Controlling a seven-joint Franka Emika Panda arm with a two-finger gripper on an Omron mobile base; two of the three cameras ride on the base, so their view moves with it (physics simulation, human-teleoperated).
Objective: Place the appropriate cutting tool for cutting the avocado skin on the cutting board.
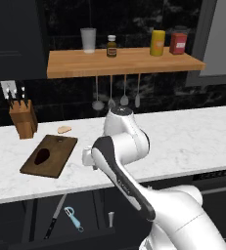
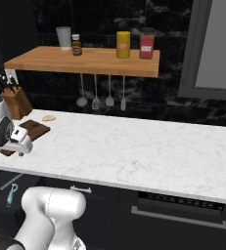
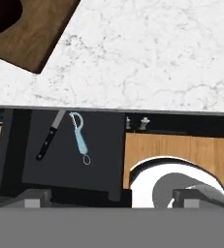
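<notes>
Pincer (image 3: 111, 196) hanging above the counter edge, tips well apart, open, gripping nothing. Ahead and below, in an open drawer (image 3: 104, 160): knife (image 3: 49, 136) lying flat, just beside a peeler (image 3: 79, 137), apart from both tips. Up and left on the counter (image 3: 157, 53): board (image 3: 38, 34) bearing the avocado (image 1: 42, 155).

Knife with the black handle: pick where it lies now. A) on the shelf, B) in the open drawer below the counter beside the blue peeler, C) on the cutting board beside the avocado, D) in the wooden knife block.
B: the knife lies in the open drawer, beside the peeler, below the counter edge.
</notes>
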